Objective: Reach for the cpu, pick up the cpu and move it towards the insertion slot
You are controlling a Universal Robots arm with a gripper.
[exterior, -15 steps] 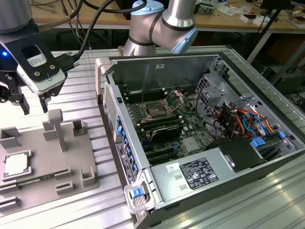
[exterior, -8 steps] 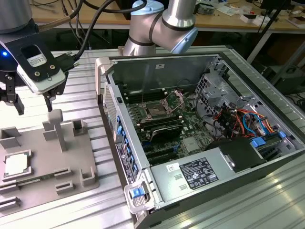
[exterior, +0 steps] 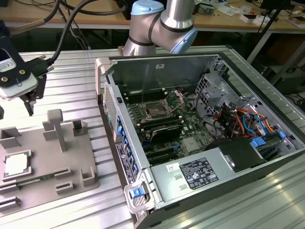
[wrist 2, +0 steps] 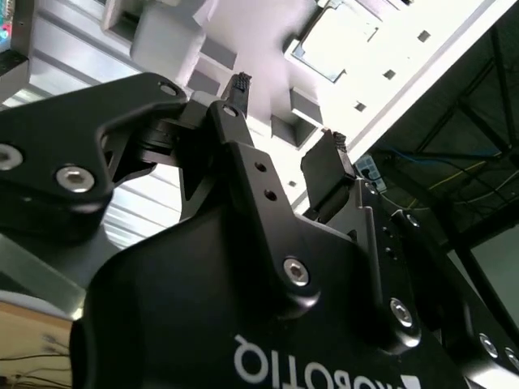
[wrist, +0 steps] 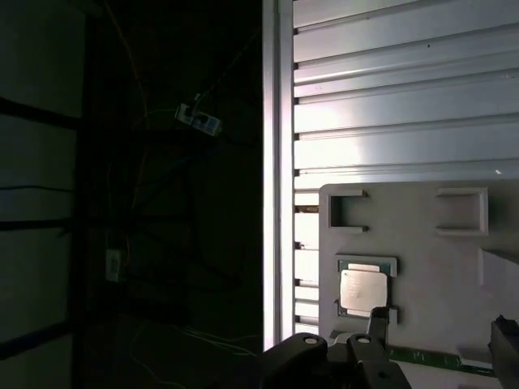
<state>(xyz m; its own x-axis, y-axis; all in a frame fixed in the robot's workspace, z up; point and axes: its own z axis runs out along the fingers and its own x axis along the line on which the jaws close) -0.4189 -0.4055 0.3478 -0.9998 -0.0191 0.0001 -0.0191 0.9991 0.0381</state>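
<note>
While the black two-fingered gripper (wrist 2: 285, 113) hangs spread and empty above the grey plastic tray (exterior: 76, 157), a skewed descent could snag the recess wall and tilt the silvery square cpu (wrist: 362, 290) seated by the tray's edge at the exterior view's left.

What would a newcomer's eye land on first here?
The open computer case stands on the exterior view's right, its insertion slot showing on the motherboard. On that view's left the cpu lies in a grey tray, and the gripper hangs open and empty nearby.
</note>
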